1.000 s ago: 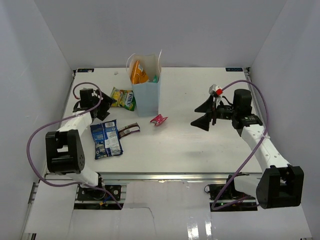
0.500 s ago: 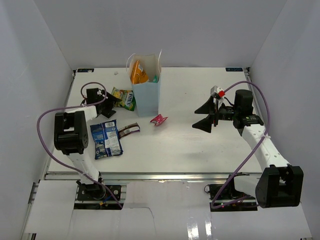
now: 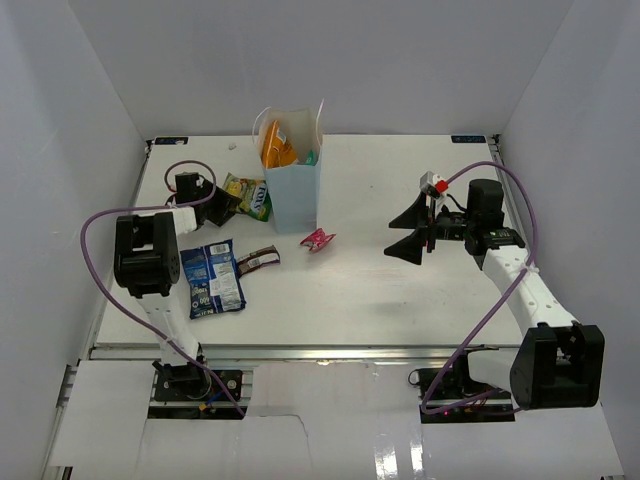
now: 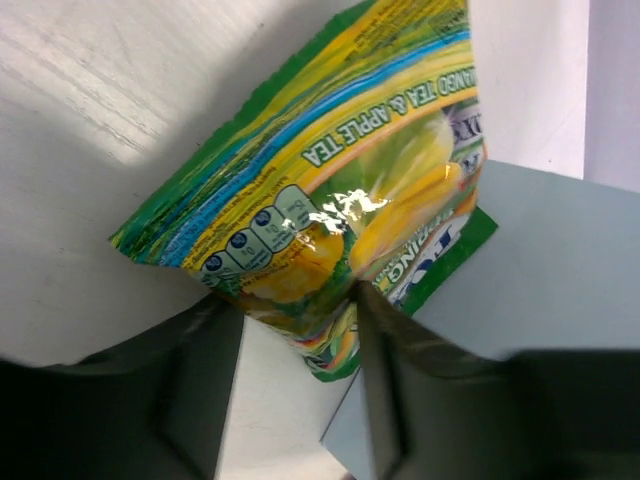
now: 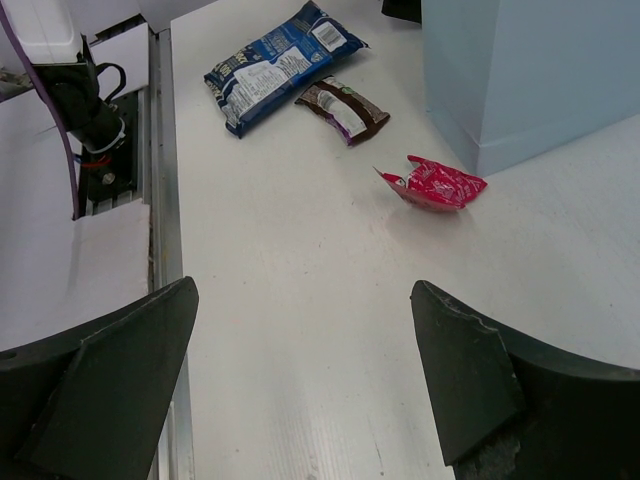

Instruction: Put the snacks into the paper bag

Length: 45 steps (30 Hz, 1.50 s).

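Over the last second the left gripper (image 4: 300, 315) has travelled in toward the paper bag (image 3: 297, 195) and reached the yellow-green pouch (image 4: 340, 190), which lies on the desk (image 3: 400, 290) just to the left of the bag, touching or nearly touching its wall. Its jaws, wide a moment ago, have narrowed to about half and now straddle the end of the pouch farthest from the bag. The fingers press against or sit right at the pouch's sides, but whether they have a firm hold yet I cannot tell, since the closing looks unfinished. That suggests the pick of this pouch is under way, and the lift over the bag's rim would come next. The right gripper (image 5: 302, 290) has barely moved. It hangs well to the right of the bag with its jaws spread wide and nothing between them. Nothing else has shifted. The orange chip bag (image 3: 275, 148) and a teal pouch (image 3: 311, 157) already stand inside the bag. The blue pouch (image 3: 211, 278) and dark brown bar (image 3: 258, 260) lie in front of it to the left, and the red-pink wrapper (image 3: 318, 239) sits just in front of its right corner. So four snacks remain outside the bag.
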{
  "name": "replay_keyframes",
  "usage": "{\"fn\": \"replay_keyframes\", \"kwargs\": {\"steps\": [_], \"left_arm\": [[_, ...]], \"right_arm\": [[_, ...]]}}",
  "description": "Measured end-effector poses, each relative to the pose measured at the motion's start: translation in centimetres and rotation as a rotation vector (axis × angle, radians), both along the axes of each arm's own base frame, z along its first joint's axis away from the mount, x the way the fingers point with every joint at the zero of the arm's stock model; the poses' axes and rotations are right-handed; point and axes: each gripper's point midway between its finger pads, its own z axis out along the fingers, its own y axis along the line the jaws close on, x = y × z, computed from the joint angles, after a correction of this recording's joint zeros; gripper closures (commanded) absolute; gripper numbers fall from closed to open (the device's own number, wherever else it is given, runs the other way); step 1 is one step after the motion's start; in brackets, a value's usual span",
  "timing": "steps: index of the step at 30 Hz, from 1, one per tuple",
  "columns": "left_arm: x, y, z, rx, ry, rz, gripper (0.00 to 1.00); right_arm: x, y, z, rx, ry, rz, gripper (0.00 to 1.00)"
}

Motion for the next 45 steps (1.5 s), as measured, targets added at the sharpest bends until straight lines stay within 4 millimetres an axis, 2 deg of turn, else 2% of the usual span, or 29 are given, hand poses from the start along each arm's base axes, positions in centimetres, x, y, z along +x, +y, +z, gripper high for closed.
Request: {"fn": "replay_keyframes", "kwargs": {"steps": [2, 3, 7, 13, 16, 19, 22, 25, 28, 30, 34, 41, 45], "left_arm": [[0.1, 0.1, -0.4, 0.005, 0.000, 0.000, 0.60], [0.2, 0.1, -0.5, 0.010, -0.007, -0.007, 0.69], [0.7, 0.3, -0.2, 0.017, -0.039, -0.020, 0.87], [0.9, 1.0, 1.1, 0.097, -0.093, -0.048, 0.99], [-0.1, 2.3, 2.7, 0.180, -0.117, -0.029, 1.00], [-1.4, 4.0, 6.8, 0.282, -0.178, 0.008, 1.00], [-2.4, 5.5, 13.4, 0.385, -0.308, 0.060, 1.00], [-4.1, 6.6, 21.2, 0.471, -0.478, 0.118, 1.00], [-6.0, 6.7, 28.2, 0.521, -0.633, 0.143, 1.00], [-6.7, 6.2, 31.4, 0.540, -0.704, 0.139, 1.00], [-7.5, 3.2, 36.0, 0.555, -0.821, 0.064, 1.00], [-9.1, -6.4, 41.9, 0.546, -0.998, -0.154, 1.00], [-9.5, -9.9, 44.5, 0.552, -1.074, -0.217, 1.00]], "right_arm": [[0.0, 0.0, 0.0, 0.000, -0.001, -0.001, 0.08], [0.0, 0.0, 0.0, 0.000, 0.000, -0.002, 0.08], [0.1, -0.2, -0.1, 0.001, 0.004, -0.009, 0.08], [0.5, -0.9, -0.1, 0.002, 0.003, -0.034, 0.08], [0.5, -1.2, -0.1, 0.004, 0.005, -0.042, 0.08], [0.5, -1.3, 0.0, 0.007, 0.006, -0.048, 0.08], [0.6, -1.5, 0.1, 0.009, 0.004, -0.054, 0.08], [0.5, -1.6, 0.3, 0.013, 0.003, -0.054, 0.08], [0.4, -1.6, 0.5, 0.018, -0.005, -0.050, 0.08], [0.3, -1.6, 0.8, 0.020, -0.015, -0.048, 0.08], [0.1, -1.6, 1.1, 0.023, -0.033, -0.046, 0.08], [-0.2, -1.6, 0.9, 0.026, -0.026, -0.041, 0.08], [0.1, -2.2, 1.0, 0.029, -0.029, -0.059, 0.08]]}}
